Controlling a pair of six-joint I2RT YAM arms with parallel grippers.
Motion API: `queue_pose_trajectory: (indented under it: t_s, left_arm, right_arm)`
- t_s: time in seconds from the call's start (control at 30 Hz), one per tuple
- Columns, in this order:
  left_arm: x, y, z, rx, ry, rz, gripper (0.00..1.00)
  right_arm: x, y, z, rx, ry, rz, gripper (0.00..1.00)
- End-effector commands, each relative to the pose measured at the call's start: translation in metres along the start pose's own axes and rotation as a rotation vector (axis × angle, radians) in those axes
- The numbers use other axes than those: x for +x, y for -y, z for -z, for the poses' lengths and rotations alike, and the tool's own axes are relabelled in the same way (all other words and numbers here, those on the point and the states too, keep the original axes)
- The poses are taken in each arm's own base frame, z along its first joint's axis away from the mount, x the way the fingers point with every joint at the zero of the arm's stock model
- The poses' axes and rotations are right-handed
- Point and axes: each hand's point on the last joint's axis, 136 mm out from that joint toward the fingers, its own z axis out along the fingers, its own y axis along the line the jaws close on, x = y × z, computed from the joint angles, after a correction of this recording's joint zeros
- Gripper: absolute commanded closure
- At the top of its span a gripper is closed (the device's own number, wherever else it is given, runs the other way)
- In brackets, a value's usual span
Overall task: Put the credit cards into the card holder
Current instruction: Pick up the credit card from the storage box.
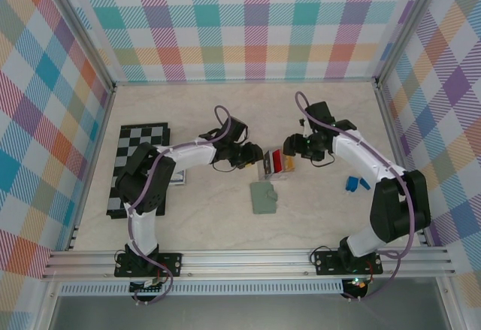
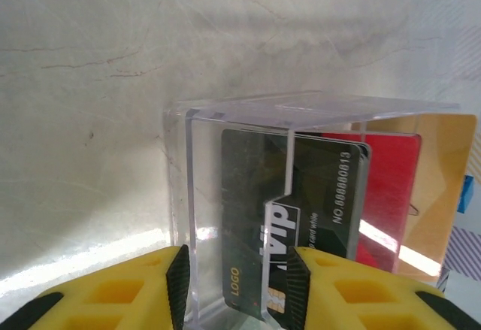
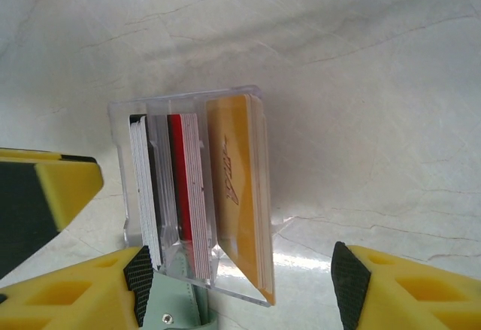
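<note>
The credit cards stand on edge in a clear tray [image 1: 274,163]: a black stack [image 2: 301,187], a red stack [image 2: 391,187] and an orange-tan stack [image 3: 237,195]. The sage-green card holder [image 1: 264,197] lies flat just in front of the tray, and its edge shows under the tray [image 3: 173,311]. My left gripper [image 2: 239,285] faces the tray's left end, jaws partly narrowed, open and holding nothing. Its tips stop just short of the end wall. My right gripper [image 3: 244,285] hangs open over the tray's right side, its fingers [image 3: 139,277] wide apart around the cards.
A chessboard [image 1: 139,168] lies at the left, under the left arm. Two small blue pieces [image 1: 355,183] sit in front of the right forearm. Checked walls close the table on three sides.
</note>
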Motion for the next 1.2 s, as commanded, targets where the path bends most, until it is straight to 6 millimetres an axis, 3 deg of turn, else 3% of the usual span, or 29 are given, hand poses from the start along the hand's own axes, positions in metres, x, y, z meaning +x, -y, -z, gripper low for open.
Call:
queue_pose_trajectory:
  t_s: [0.0,0.3,0.67,0.97,1.17]
  left_arm:
    - [0.003,0.001,-0.007,-0.019,-0.025,-0.003,0.60]
    - [0.004,0.002,-0.015,-0.004,-0.044,0.003,0.48]
    - [0.010,-0.018,-0.026,-0.083,-0.072,0.029,0.61]
    - [0.012,-0.020,-0.025,-0.095,-0.068,0.033,0.64]
    - [0.013,-0.021,-0.023,-0.101,-0.062,0.036,0.65]
  right_arm:
    - [0.001,0.001,-0.004,0.042,-0.022,0.032,0.34]
    - [0.006,0.004,-0.020,0.070,-0.073,0.032,0.34]
    - [0.006,0.018,-0.034,0.195,-0.107,0.079,0.39]
    - [0.005,0.021,-0.049,0.250,-0.138,0.130,0.41]
    - [0.005,0.026,-0.047,0.334,-0.141,0.175,0.41]
